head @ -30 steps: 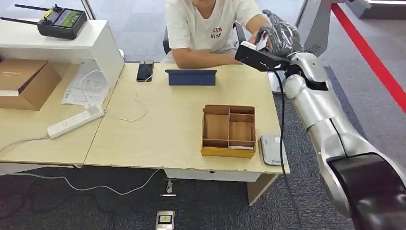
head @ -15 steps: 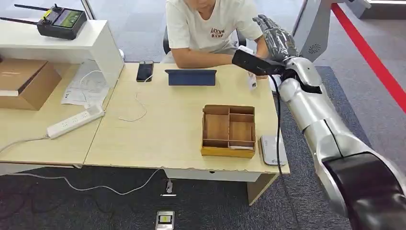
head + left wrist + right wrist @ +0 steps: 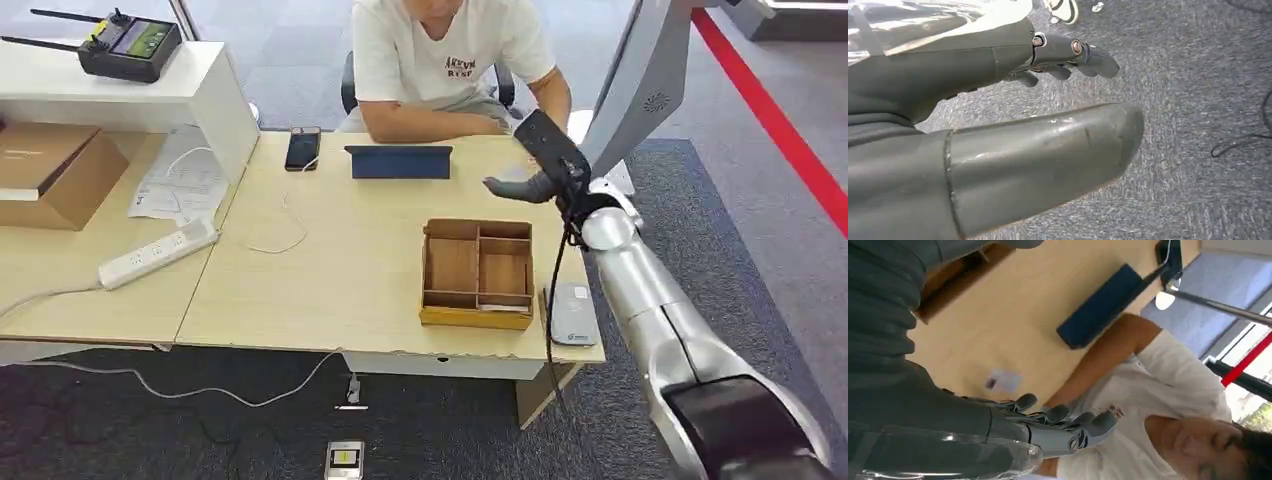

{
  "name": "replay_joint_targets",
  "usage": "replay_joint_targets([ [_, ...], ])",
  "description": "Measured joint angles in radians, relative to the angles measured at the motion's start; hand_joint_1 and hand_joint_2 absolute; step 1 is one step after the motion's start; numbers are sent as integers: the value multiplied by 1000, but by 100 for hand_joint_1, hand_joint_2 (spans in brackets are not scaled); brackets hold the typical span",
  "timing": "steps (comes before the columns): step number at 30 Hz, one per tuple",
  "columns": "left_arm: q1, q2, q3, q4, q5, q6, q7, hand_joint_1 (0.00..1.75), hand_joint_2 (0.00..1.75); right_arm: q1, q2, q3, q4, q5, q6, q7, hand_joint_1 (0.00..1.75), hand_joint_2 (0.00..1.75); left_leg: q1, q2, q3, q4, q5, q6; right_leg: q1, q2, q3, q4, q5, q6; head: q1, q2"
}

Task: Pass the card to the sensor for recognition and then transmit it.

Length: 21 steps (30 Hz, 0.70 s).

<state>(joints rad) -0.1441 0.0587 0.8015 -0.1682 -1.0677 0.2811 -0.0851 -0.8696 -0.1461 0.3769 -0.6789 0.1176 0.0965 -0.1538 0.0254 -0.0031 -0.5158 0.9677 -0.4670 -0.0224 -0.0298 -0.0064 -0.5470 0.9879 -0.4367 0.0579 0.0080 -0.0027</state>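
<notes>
The left hand point(image 3: 1013, 130) hangs over grey carpet, fingers loosely apart with nothing in them, so it cannot help from there. In the head view, right of centre, the compartmented wooden tray point(image 3: 478, 272) sits on the pale wooden table point(image 3: 330, 270). Up from it, the right hand point(image 3: 545, 162) hovers over the far edge, spread and empty. The small white card point(image 3: 1003, 381) shows in the right wrist view, left of centre, lying flat on the tabletop near the fingertips, touching neither the robot nor the seated person in a white T-shirt point(image 3: 440, 60).

The main trouble I'd expect is that a thin card flat on wood gives thick fingers no edge to catch. It may skid toward the person or off the table rather than lift. A reach also passes close to the person's forearm, and a bump is possible. The black cable point(image 3: 572, 230) dangling from the wrist could drag across the tray or nudge the flat grey card sensor point(image 3: 570, 312), which sits at the lower right corner close to the table edge.

As for writing, the printed sheets point(image 3: 175, 185) at the left are too small to read. The shirt has two lines of red letters, blurred, perhaps "AKVN". The sensor's markings are illegible
</notes>
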Motion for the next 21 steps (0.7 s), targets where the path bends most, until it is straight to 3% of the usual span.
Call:
replay_joint_targets([
  [11, 2, 14, 16, 0, 0, -10, 33, 0, 0, 347, -75, 0, -348, -12, -18, 112, 0, 175, 1, 0, 0, 0, -1, -1, 1, 0, 0, 0, -1, -1, 0, 0],
  [21, 1, 20, 24, 0, -2, -10, 26, 0, 0, 477, -111, 3, -518, 32, -49, 135, 0, 175, 1, 1, 0, 0, -1, -1, 1, 0, 0, 0, -1, -1, 0, 0],
])
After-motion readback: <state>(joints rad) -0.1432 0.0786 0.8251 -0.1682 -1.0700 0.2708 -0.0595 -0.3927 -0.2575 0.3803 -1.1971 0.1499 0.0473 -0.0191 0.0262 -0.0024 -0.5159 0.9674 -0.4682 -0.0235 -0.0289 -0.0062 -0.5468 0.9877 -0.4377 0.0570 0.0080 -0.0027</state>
